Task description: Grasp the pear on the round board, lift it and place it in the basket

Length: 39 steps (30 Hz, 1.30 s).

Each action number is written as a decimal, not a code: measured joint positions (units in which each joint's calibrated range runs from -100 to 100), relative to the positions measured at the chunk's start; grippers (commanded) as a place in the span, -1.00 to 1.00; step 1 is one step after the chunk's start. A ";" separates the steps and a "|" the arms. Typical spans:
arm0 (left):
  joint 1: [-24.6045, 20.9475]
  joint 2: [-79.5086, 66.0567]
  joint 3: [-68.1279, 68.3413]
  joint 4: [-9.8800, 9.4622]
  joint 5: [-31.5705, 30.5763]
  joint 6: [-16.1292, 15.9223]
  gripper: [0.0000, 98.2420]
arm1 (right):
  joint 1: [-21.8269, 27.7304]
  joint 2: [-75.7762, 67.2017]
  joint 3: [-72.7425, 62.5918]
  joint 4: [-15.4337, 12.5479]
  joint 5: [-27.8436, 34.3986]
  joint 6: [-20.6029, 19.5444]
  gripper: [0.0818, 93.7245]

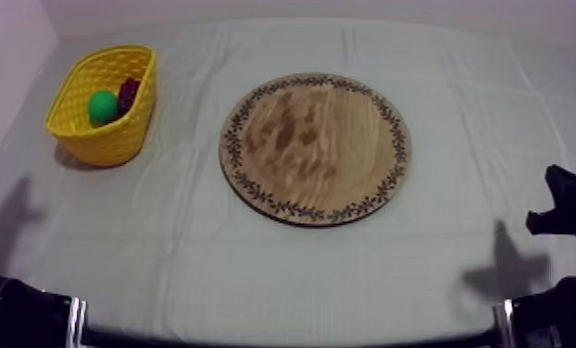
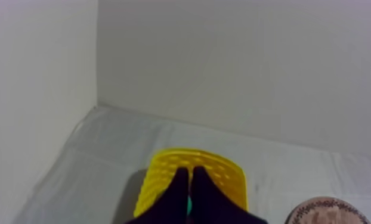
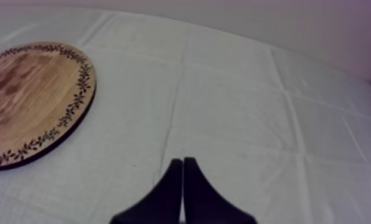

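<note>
The green pear lies inside the yellow basket at the table's far left, beside a dark red fruit. The round wooden board with its patterned rim sits mid-table with nothing on it. My left gripper is shut, its fingers together as a narrow wedge, pointing at the basket from the near side, with a sliver of green at the seam between them. My right gripper is shut too, well above bare cloth to the right of the board.
My right arm shows as a black shape at the right edge, parts of my left arm at the lower left. White walls stand behind and to the left of the basket. The board's rim lies right of the basket.
</note>
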 measured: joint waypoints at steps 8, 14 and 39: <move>-0.45 -17.99 19.29 -0.44 -8.07 -0.58 -1.00 | 0.00 0.00 0.00 0.00 0.00 0.10 -0.99; -0.22 -26.83 28.90 -0.24 -9.79 -1.08 -1.00 | 0.00 0.00 0.00 0.00 -0.07 0.10 -0.99; -1.96 -34.55 35.03 15.95 3.96 -13.17 -1.00 | 0.00 0.00 0.00 0.00 -0.07 0.10 -0.99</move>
